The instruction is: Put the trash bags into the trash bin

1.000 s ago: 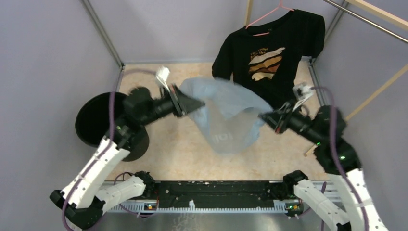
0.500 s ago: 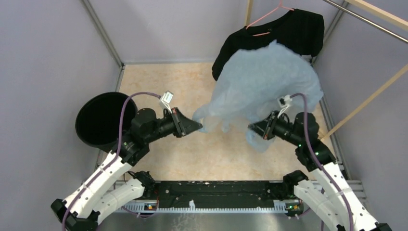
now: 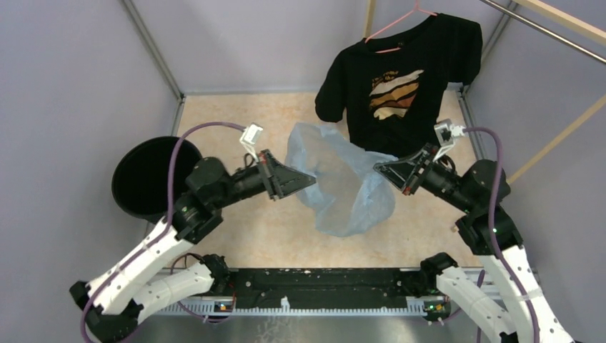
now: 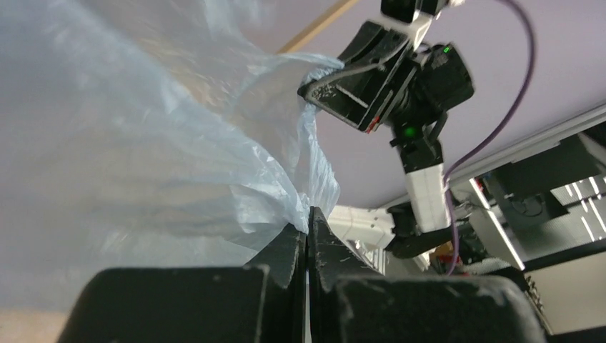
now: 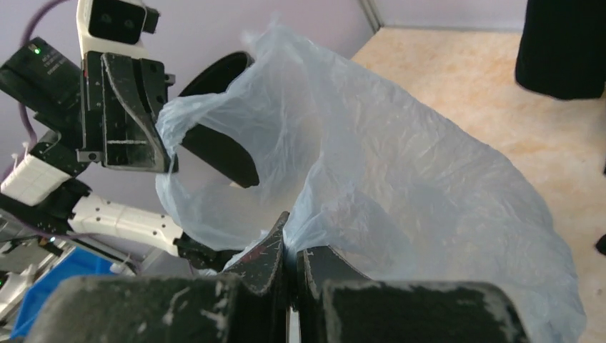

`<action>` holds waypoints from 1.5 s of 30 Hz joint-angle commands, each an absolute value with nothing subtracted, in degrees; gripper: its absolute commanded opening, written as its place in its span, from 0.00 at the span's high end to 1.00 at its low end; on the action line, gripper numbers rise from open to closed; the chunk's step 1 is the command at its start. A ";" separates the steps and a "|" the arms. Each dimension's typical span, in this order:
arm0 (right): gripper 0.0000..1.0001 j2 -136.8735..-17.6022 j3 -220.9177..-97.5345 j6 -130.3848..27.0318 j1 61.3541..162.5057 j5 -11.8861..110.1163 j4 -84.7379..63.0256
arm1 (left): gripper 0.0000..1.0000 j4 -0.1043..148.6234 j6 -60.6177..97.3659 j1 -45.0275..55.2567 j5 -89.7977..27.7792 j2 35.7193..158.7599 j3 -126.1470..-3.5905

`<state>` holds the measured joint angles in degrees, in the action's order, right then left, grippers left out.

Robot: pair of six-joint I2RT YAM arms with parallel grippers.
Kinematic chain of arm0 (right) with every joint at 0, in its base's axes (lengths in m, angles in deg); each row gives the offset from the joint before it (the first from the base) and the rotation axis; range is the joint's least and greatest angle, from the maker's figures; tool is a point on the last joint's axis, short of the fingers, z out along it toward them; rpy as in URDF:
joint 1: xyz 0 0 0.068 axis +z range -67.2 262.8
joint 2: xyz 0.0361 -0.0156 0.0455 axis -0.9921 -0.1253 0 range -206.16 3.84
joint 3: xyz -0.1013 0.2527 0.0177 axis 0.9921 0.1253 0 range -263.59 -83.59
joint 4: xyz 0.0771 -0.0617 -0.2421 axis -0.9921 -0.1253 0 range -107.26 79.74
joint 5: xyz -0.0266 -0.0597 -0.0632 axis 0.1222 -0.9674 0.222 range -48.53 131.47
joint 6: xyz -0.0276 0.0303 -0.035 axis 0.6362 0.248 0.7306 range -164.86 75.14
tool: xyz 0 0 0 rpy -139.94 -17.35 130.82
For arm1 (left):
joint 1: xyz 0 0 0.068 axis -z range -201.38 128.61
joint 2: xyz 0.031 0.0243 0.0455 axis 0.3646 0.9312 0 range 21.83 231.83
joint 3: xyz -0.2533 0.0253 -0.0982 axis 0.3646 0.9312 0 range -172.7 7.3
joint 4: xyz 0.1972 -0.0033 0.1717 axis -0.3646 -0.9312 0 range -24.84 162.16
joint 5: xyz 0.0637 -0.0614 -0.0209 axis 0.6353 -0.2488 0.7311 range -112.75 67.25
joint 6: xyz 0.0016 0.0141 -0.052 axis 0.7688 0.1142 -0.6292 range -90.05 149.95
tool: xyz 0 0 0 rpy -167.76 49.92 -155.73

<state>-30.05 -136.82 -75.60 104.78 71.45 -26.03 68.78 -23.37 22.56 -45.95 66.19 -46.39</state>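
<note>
Our left gripper (image 3: 309, 183) and right gripper (image 3: 379, 170) clench the rim of the thin translucent pale-blue plastic bag (image 3: 343, 196); we judge it featherlight, limp.

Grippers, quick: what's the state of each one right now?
Left gripper: closed on the thin, translucent pale-blue plastic bag.
Right gripper: closed on the same bag, at its other side.

Thin, translucent, wrinkled pale-blue plastic film bag (image 3: 343, 194), held off the beige surface near mid-scene, top edge pinched on one side by the left gripper (image 3: 311, 184) and on the other by the right gripper (image 3: 377, 168), body sagging below. Round black plastic bin (image 3: 143, 175) at far left, open mouth up, well apart from the bag
</note>
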 commanded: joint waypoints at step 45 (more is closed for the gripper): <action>0.31 -43.21 -141.55 -73.83 138.89 28.01 -28.55 | 1.00 66.63 -14.95 32.14 -36.80 94.53 -67.30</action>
